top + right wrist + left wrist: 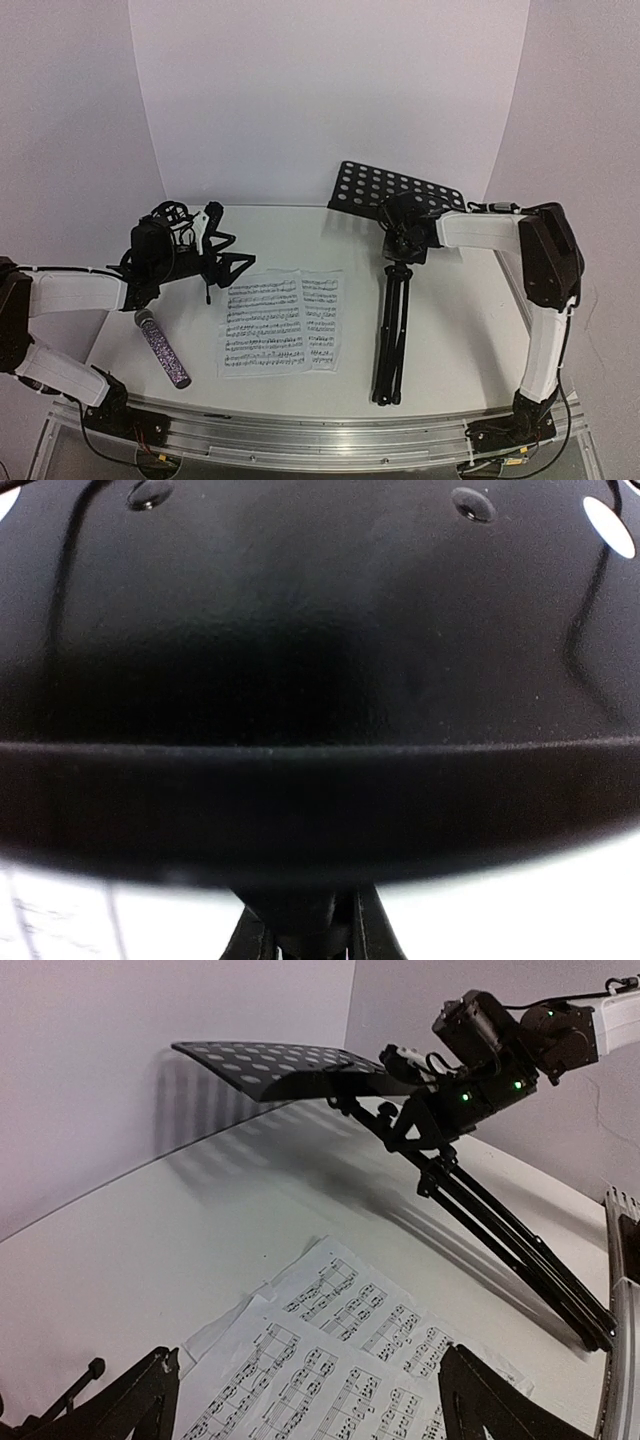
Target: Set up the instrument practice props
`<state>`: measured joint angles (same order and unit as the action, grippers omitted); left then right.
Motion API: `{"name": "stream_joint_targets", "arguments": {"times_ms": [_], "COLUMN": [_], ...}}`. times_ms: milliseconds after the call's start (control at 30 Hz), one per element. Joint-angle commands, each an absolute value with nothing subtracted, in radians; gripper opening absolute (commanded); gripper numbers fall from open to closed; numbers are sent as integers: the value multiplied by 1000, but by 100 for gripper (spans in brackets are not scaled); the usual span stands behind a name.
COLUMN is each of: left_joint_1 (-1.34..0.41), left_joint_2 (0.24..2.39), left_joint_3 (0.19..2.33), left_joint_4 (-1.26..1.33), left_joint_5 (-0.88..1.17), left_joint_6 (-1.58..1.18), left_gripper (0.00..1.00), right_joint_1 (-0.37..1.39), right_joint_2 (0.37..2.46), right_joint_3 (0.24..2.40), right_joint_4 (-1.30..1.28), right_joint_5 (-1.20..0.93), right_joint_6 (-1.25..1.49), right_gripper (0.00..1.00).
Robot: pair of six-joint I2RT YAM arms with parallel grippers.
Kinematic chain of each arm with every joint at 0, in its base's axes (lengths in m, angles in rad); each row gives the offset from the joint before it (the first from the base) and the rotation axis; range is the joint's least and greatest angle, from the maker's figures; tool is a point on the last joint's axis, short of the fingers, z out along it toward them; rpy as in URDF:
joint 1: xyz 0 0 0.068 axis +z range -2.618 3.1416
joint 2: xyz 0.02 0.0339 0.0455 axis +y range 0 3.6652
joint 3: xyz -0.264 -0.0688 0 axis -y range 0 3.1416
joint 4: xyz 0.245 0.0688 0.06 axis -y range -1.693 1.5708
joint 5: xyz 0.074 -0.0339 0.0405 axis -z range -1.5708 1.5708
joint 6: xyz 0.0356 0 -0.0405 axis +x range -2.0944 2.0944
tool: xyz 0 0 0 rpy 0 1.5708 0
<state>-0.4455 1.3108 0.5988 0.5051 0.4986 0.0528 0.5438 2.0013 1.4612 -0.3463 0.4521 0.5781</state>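
Observation:
The black perforated-tray music stand point(395, 188) is tilted, with its folded legs point(390, 340) reaching to the table's front. My right gripper point(405, 240) is shut on its neck just below the tray, also in the left wrist view point(425, 1120). The tray's underside point(320, 650) fills most of the right wrist view, with the fingertips showing at the bottom edge. The white sheet-music pages point(280, 320) lie flat mid-table. My left gripper point(228, 255) is open and empty over their far left corner point(310, 1410). The purple glitter microphone point(162, 348) lies at the front left. The small black mic stand point(175, 213) sits behind my left wrist, partly hidden.
Flat white walls rise behind and beside the table. A metal rail point(330, 435) runs along the table's front edge. A thin black rod with a knob point(72, 1392) shows beside my left finger.

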Motion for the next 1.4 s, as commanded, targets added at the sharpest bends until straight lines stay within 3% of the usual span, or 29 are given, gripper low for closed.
{"name": "stream_joint_targets", "arguments": {"times_ms": [0, 433, 700, 867, 1067, 1367], "left_joint_1": [-496, -718, -803, -817, -818, -809], "left_joint_2": [1365, 1682, 1980, 2131, 2194, 2294], "left_joint_3": [699, 1058, 1345, 1538, 1612, 1769], "left_joint_4": [485, 522, 674, 678, 674, 634], "left_joint_5": [547, 575, 464, 405, 281, 242], "left_joint_6": [89, 67, 27, 39, 63, 68], "left_gripper": [89, 79, 84, 75, 48, 50], "right_joint_1": [539, 614, 670, 691, 692, 703], "right_joint_2": [1789, 1731, 1800, 1820, 1798, 1790], "right_joint_3": [1484, 1628, 1680, 1680, 1620, 1569], "right_joint_4": [278, 639, 874, 951, 960, 1004], "right_joint_5": [646, 645, 665, 661, 634, 630], "right_joint_6": [429, 84, -109, -141, -166, -169], "right_gripper": [0, 0, 0, 0, 0, 0]}}
